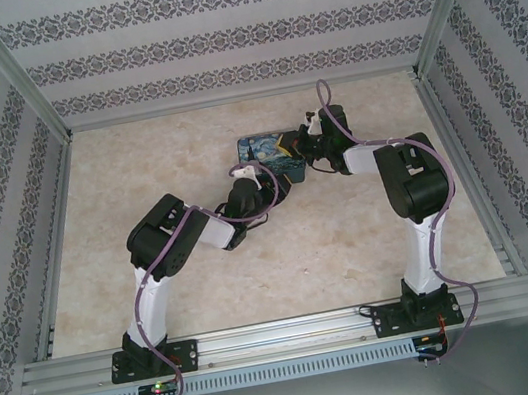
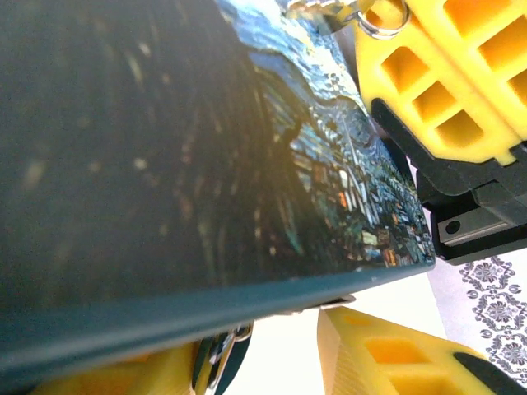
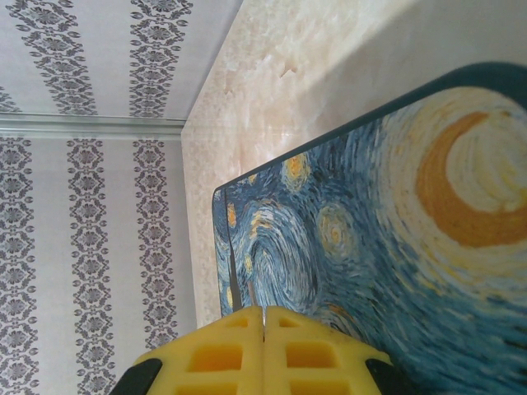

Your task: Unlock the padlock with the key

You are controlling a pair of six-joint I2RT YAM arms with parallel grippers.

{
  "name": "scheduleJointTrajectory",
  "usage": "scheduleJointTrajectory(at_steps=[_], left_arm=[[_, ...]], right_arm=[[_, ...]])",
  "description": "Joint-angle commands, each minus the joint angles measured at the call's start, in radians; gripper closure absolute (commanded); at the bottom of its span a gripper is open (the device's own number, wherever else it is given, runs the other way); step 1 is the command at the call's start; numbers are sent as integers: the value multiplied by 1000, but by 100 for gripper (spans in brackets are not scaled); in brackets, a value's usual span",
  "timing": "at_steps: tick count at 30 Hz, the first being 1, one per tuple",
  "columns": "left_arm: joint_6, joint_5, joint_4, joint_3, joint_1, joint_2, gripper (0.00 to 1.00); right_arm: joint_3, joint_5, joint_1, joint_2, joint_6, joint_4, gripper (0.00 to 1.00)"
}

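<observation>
In the overhead view, the left gripper [image 1: 268, 185] sits at the near edge of the starry-night tin [image 1: 264, 147], centre frame. Its yellow fingers [image 2: 387, 354] are spread. Between them, bottom centre, a small silvery piece, apparently the padlock [image 2: 221, 355], tucks under the tin's rim. At the tin's right end, the right gripper [image 3: 263, 321] has its jaws pressed together, with a key ring [image 2: 384, 20] at its tip.

The tin [image 2: 123, 164] is blurred at the left wrist. From above, its end is hidden by the right gripper [image 1: 305, 142].
</observation>
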Motion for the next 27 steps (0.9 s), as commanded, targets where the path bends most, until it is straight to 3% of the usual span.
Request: scheduleJointTrajectory(at_steps=[1,20,27], left_arm=[[13,-42,-115,12,-9,-8,62],[15,-56,-117,25,-6,10,83],[9,-48,-118,22,-2,7,95]], right_arm=[[-16,-5,33,53,-17,-79,100],[-21,-7,33,56,-18,-79,100],[-14,-13,32,41,-14,-81,100]])
